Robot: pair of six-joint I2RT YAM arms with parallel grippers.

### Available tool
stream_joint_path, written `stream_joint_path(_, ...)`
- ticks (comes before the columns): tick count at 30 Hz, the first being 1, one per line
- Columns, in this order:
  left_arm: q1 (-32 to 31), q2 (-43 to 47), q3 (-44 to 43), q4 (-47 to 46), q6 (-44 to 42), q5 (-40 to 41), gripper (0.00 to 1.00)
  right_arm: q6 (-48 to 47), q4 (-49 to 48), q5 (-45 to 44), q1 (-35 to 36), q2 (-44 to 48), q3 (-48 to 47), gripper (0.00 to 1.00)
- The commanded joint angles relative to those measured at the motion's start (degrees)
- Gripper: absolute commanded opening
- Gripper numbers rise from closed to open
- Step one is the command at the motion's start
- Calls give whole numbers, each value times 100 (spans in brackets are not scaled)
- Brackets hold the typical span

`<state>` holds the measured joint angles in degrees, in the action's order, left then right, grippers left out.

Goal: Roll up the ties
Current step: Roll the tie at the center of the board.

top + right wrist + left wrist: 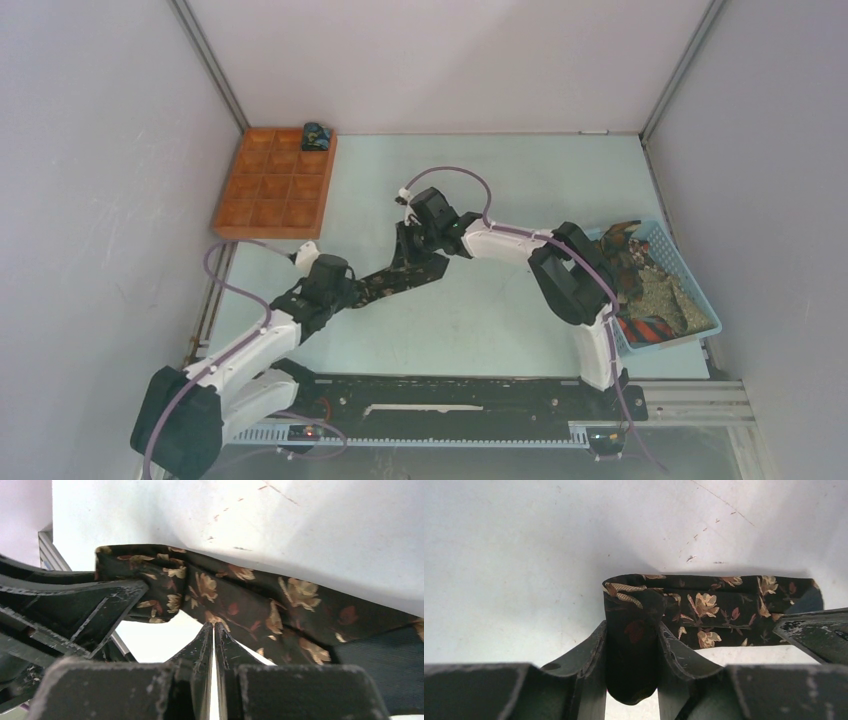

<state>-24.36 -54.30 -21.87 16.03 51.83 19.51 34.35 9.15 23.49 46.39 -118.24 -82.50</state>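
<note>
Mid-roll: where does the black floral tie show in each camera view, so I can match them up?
Top external: the black fabric necktie with tan flowers sits just left of centre, held by the left pincer only.
Left wrist: centre frame, its folded end clamped in the left pincer.
Right wrist: crossing from upper left to right, beneath the empty right pincer.
Shared landmark: that folded end in the left pincer shows in both wrist views.

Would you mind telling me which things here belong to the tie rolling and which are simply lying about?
Job in hand: black leaf-patterned tie, gripped by left gripper; loose ties; rolled tie.
Lying about: orange tray under the rolled tie; blue basket holding the loose ties.
</note>
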Motion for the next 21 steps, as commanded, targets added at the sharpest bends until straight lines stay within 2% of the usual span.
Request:
stream_joint_path(1,-301,-315,-447,859,-304,971,37,-116,6,-163,-85,442,136,8)
stream_joint_path(21,-1499,-2303,-2225,2408,-378,2237,36,-302,441,-423,-713,1081,581,7)
